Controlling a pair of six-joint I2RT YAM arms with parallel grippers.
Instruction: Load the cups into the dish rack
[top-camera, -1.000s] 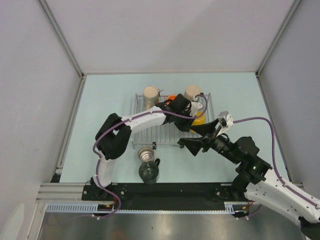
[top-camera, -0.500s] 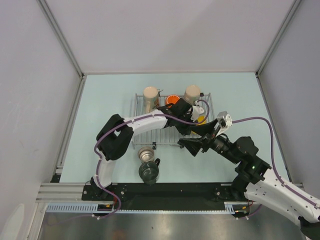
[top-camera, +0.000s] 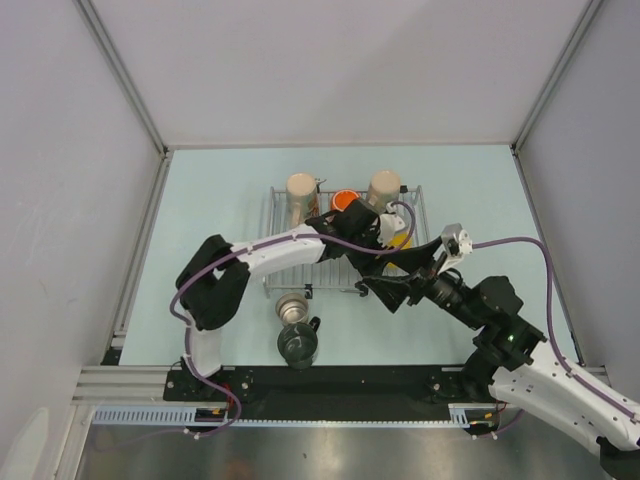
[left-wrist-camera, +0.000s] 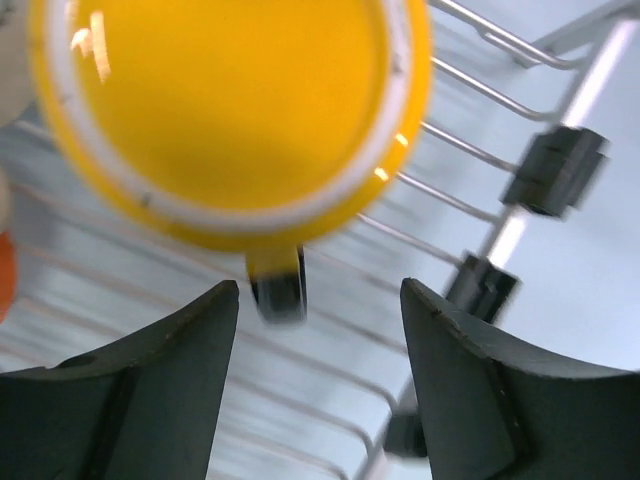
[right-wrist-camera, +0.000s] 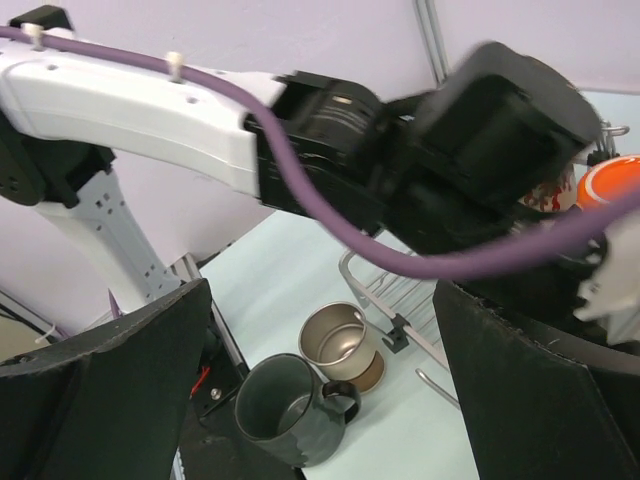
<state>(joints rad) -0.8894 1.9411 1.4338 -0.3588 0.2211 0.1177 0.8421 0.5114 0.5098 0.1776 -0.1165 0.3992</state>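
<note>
Left gripper (left-wrist-camera: 318, 290): jaws spread, handle of yellow mug (left-wrist-camera: 230, 100) btwn them. Right gripper (right-wrist-camera: 320, 290) spread, empty. Risk: jaw snags handle, tips mug.

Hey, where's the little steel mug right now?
In the top view the steel mug stands on the table, outside the dish rack by its near left corner, with the dark mug just below it in the picture.
</note>
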